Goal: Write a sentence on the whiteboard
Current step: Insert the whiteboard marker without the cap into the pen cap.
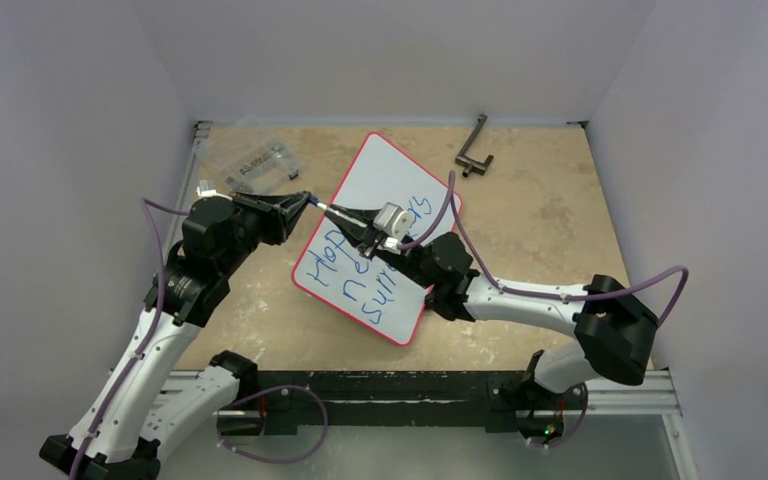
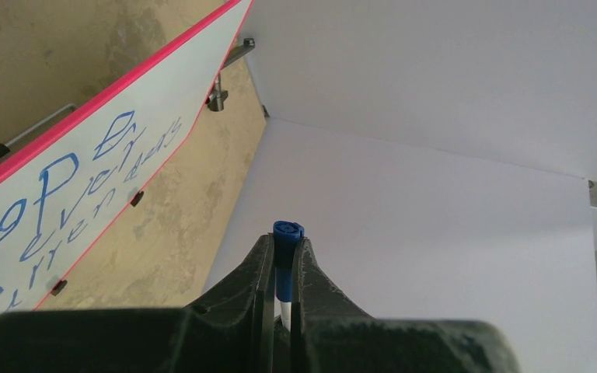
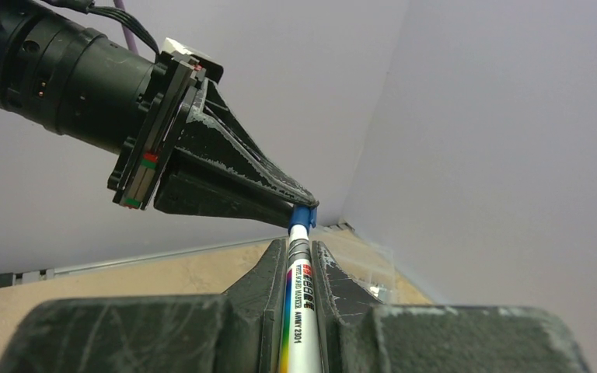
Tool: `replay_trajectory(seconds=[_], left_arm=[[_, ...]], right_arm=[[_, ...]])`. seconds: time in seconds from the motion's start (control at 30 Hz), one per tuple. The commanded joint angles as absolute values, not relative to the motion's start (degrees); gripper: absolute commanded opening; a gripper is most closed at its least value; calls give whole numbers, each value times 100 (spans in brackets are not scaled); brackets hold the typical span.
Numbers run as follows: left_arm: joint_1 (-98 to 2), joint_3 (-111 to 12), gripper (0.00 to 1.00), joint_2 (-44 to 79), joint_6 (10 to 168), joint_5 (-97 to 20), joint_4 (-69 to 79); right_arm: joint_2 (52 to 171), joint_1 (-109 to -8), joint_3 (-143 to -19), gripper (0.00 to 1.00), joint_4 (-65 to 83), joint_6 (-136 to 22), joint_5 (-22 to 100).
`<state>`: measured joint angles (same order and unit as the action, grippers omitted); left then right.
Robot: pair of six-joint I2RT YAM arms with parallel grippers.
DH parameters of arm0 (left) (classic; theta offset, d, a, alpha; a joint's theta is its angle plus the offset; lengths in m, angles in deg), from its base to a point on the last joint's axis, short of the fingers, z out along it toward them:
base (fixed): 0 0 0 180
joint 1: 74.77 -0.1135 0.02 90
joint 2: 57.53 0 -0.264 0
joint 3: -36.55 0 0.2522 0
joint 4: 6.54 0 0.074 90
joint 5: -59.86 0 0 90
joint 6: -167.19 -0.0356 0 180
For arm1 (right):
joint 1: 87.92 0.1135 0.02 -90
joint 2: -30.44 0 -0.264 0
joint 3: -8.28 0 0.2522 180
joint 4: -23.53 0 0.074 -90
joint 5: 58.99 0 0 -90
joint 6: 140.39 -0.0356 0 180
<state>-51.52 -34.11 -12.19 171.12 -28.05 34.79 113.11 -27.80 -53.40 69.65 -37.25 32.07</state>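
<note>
Pinching the blue cap (image 2: 288, 231) in the left gripper (image 2: 286, 242), just toward ten o'clock from mid-table. Clamping the marker (image 3: 301, 291) in the right gripper (image 3: 299, 247), nib end toward nine o'clock, meeting that cap. Lying mid-table beneath: the whiteboard (image 1: 388, 168), the sentence (image 1: 358, 285) on its seven o'clock half.

Risk: cap skewed or dropped if pushed off-axis; lettering smeared if a wrist sags.

Counted: one clear box (image 1: 257, 165) at ten o'clock, two grippers, one cap, one marker, one whiteboard, one sentence in three lines, one black tool (image 1: 474, 150) at one o'clock.

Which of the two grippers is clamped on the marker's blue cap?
The left gripper: it pinches the blue cap, while the right gripper holds the marker by its white printed barrel.
</note>
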Motion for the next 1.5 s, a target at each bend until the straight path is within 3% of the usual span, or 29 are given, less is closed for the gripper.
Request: replay_trajectory(seconds=[0.0, 0.77, 1.47], left_arm=[[-5148, -3316, 0, -1296, 17378, -2950, 2910], [-5148, -3095, 0, -1401, 17416, -3462, 2274], [-5117, -3260, 0, -1226, 16620, -3971, 1264]], right_arm=[[11478, -2693, -5686, 0, 7270, -3671, 3118], [12294, -2622, -6300, 0, 7166, -4077, 3394], [12825, -2622, -7178, 0, 7199, -6410, 3642]])
